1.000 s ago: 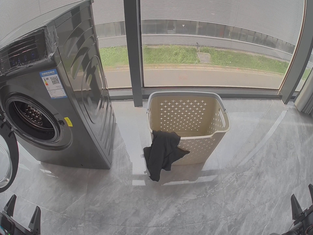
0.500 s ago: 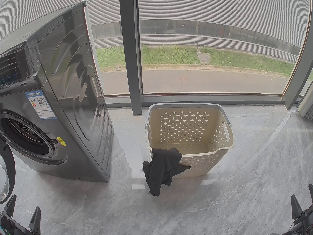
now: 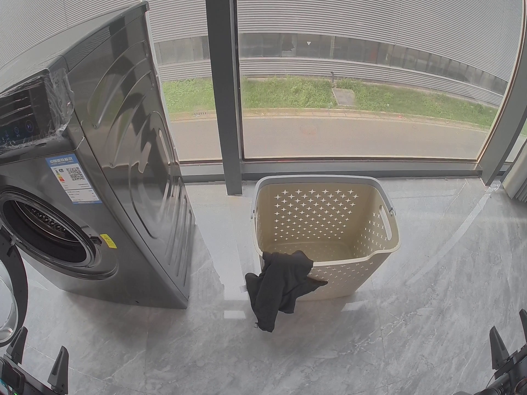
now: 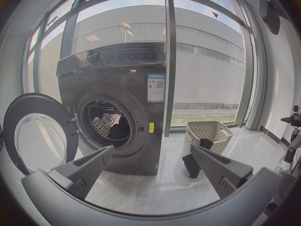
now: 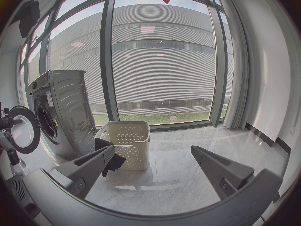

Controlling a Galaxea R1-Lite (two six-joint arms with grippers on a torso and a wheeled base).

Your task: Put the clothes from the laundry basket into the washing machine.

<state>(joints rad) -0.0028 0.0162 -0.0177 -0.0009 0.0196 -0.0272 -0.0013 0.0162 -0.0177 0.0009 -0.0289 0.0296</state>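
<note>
**Approach stage, head view.** Dark garment (image 3: 281,289) at 12 o'clock, draped over the near rim of the laundry basket (image 3: 324,179) at its left corner. Upper part inside, lower part hanging outside toward the floor (image 3: 340,352). Long axis from rim downward, tilted slightly toward 7 o'clock.

Washing machine (image 3: 132,154) at 10 o'clock, near the basket but apart from it. Door (image 4: 39,132) swung open, drum (image 4: 108,124) exposed.

Left gripper (image 3: 43,341) at 8 o'clock, jaws spread wide, holding nothing. Right gripper (image 3: 508,322) at 4 o'clock, likewise spread and unladen.

Garment toward 2 o'clock from the left gripper and toward 10 o'clock from the right. Well apart from both, neither clearly nearer.

Judged: nothing loaded yet. Left arm on the machine side, so probably handier for pick and transfer. Grasp best aimed at the bunched fold on the rim, across the long axis.
</note>
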